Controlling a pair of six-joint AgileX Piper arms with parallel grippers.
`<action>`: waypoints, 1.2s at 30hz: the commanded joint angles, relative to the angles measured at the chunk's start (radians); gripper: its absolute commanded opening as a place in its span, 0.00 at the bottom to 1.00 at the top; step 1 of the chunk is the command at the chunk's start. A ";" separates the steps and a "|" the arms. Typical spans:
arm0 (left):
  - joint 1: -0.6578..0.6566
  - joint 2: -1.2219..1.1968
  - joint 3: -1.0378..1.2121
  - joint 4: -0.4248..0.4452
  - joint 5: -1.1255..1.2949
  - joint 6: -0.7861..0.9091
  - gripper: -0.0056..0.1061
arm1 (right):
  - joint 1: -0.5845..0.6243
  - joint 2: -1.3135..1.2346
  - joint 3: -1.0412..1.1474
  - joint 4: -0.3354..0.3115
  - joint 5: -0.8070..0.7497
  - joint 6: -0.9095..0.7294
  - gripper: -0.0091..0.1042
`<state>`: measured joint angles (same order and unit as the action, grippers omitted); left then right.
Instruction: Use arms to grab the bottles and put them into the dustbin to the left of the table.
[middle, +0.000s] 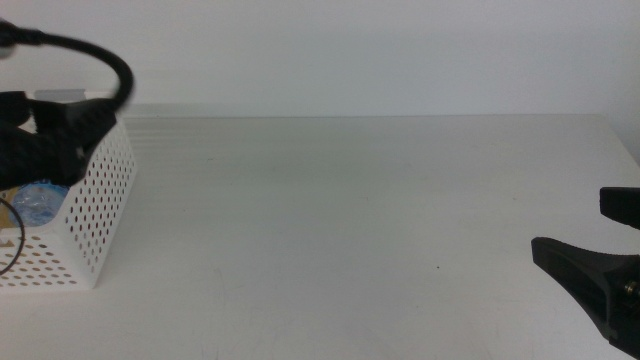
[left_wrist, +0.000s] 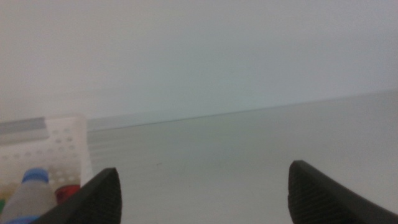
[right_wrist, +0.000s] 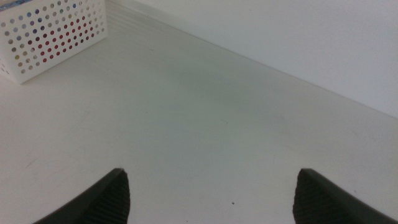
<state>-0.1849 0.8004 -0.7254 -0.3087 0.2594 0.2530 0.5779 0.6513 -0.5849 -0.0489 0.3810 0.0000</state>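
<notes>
The dustbin (middle: 95, 215) is a white basket with round holes at the table's left edge. Inside it lie a water bottle (left_wrist: 30, 190) with a blue cap and a red can (left_wrist: 67, 193); the bottle's blue label (middle: 40, 200) shows over the rim in the middle view. My left arm (middle: 55, 130) hangs over the dustbin's near corner. The left gripper (left_wrist: 204, 169) is open and empty. My right gripper (middle: 569, 222) stays raised at the table's right side, and in its own wrist view this right gripper (right_wrist: 212, 174) is open and holds nothing. No yellow bottle shows.
The white table (middle: 350, 220) stretches bare between the dustbin and the right gripper, ending at a white wall behind. In the right wrist view the dustbin (right_wrist: 56, 31) stands far off, with red showing through its holes.
</notes>
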 joint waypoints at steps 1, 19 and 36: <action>-0.007 -0.013 -0.029 0.075 -0.083 -0.139 0.81 | 0.002 0.000 -0.024 -0.009 -0.070 -0.013 0.69; 0.050 -0.124 0.093 0.140 -0.086 -0.269 0.81 | -0.061 -0.002 -0.021 -0.009 -0.074 -0.013 0.69; 0.080 -0.634 0.573 0.134 -0.086 -0.269 0.81 | -0.427 -0.383 0.272 0.099 -0.227 -0.013 0.69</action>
<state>-0.1051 0.1828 -0.1521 -0.1666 0.2538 -0.0062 0.1733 0.3113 -0.3326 0.0569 0.2377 0.0000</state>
